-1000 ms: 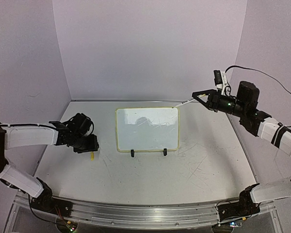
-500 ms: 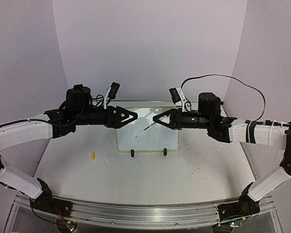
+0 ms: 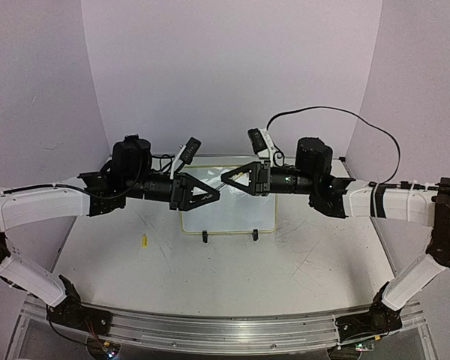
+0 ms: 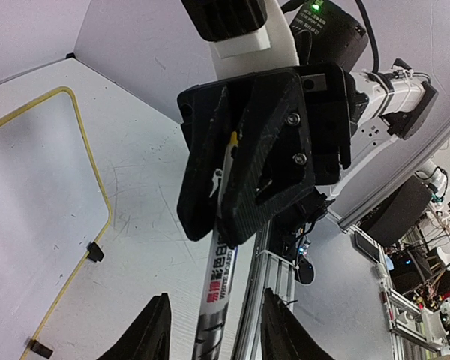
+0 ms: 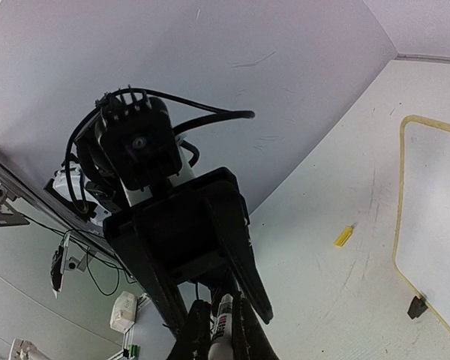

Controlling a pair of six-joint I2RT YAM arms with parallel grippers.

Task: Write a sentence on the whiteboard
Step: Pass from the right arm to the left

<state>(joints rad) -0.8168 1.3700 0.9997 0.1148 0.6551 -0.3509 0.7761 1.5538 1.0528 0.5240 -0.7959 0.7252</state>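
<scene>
Whiteboard [image 3: 232,216] sits mid-table [image 3: 307,262], propped on black clip feet [image 3: 205,237], directly under both raised grippers and touched by neither. It is a flat, stiff rectangle with a glossy white face, thin yellow rim and rounded corners. Probably light and only resting on its feet, so it is likely to skid or tip back under hard pen pressure. Best hold is the rim or a top corner, not the writing face.

Right gripper [image 3: 226,178] is clenched on a whiteboard marker [image 4: 217,289], which has a smooth white plastic barrel with printed lettering and looks slippery and light. Left gripper [image 3: 214,193] faces it nose to nose. Its fingers [image 4: 154,330] straddle the barrel with a gap on each side, so nothing is grasped. Small yellow cap [image 3: 143,241] lies on the table left of the board. Table surface is matte white and scuffed.
</scene>
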